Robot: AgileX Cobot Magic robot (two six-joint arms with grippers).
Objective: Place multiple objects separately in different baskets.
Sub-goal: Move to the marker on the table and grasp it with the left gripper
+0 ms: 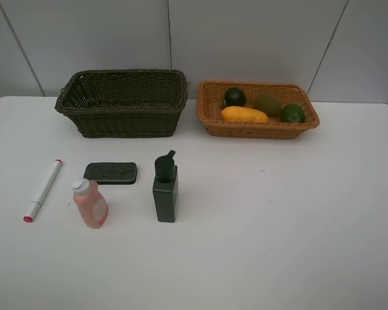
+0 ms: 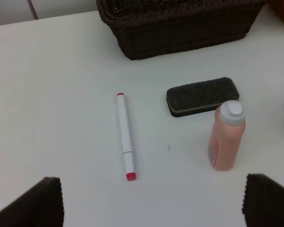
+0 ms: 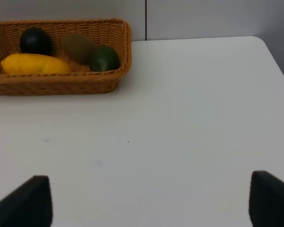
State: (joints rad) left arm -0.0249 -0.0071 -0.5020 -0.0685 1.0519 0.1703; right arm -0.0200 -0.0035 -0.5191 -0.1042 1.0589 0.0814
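The orange-tan basket (image 1: pixel 258 129) at the back right holds the yellow mango (image 1: pixel 244 115), dark mangosteen (image 1: pixel 235 97), brown kiwi (image 1: pixel 267 103) and green lime (image 1: pixel 292 113). The dark basket (image 1: pixel 123 121) to its left shows nothing inside. In front of it lie the white marker (image 1: pixel 43 190) and the black eraser block (image 1: pixel 110 172); the pink bottle (image 1: pixel 90 203) and the black pump bottle (image 1: pixel 165 187) stand upright. My left gripper (image 2: pixel 154 203) is open above the table, short of the marker (image 2: pixel 125 137). My right gripper (image 3: pixel 150 201) is open, well short of the orange basket (image 3: pixel 57 85).
A grey panelled wall runs behind the baskets. The white table's right edge (image 3: pixel 274 56) shows in the right wrist view. Neither arm appears in the exterior high view.
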